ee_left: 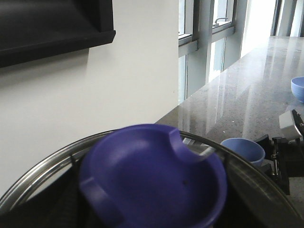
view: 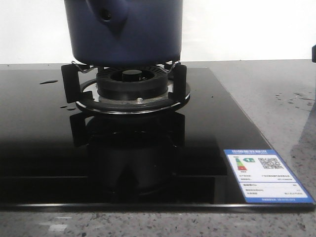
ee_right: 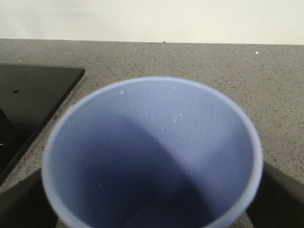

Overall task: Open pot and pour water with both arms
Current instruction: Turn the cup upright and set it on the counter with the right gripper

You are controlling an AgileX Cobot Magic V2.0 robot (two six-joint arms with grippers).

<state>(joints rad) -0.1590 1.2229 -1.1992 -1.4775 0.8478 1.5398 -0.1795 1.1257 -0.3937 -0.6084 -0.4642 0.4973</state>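
The left gripper's fingers were not visible, so their state could not be told; the right's were closed on the pale blue cup. Pot (view: 123,32) sat on the burner stand (view: 126,91). Its knob (ee_left: 152,178) filled the left wrist view, placing the left arm nearer; the cup (ee_right: 152,156) filled the right's.

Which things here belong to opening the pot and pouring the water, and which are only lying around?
Part of the job:
- pot, standing on the burner
- lid knob, dark blue, close to the left wrist camera
- pale blue cup, with droplets inside, right under the right wrist camera

Only lying around:
- energy label on the black cooktop
- second pale blue cup, far along the counter
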